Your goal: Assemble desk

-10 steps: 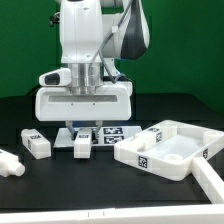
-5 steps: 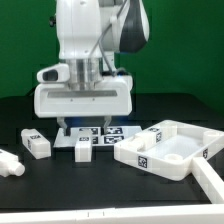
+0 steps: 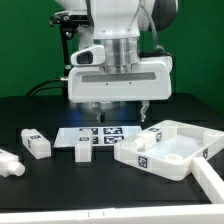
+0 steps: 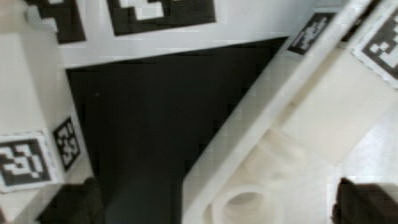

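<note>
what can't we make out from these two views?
- Exterior view: the leftmost leg is cut by the frame edge, so its far end is unseen.
- Exterior view: the marker board is partly covered by the middle leg and the tabletop.
- Exterior view: the leg tags are too small to read.
- Wrist view: everything is close, blurred and cut by the edges. Still, a round socket, the marker tags and the tray's edge are recognisable.

White glossy arm (image 3: 118,30), dark fingers (image 3: 97,107)
</note>
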Robot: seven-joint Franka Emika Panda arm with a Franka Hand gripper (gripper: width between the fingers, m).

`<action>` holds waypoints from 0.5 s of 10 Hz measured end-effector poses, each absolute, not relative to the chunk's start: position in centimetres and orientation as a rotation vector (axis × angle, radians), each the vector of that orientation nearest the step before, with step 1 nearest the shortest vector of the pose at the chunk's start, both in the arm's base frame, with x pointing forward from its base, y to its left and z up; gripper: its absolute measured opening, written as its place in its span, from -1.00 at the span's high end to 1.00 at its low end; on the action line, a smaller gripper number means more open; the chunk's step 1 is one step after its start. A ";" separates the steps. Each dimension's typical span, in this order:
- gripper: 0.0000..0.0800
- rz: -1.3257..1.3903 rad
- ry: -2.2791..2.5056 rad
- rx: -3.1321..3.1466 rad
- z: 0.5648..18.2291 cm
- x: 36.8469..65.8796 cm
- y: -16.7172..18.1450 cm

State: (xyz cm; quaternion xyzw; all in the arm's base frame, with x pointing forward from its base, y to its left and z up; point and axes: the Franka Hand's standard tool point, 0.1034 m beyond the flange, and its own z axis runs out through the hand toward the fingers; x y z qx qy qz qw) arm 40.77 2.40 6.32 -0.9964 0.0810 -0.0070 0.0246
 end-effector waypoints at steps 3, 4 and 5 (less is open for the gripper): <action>-0.62 -0.068 0.074 -3.097 6.5 42.7 3.5; -0.62 -0.104 -0.053 -3.094 6.5 45.0 4.1; -0.62 -0.125 -0.152 -3.087 6.2 46.7 4.6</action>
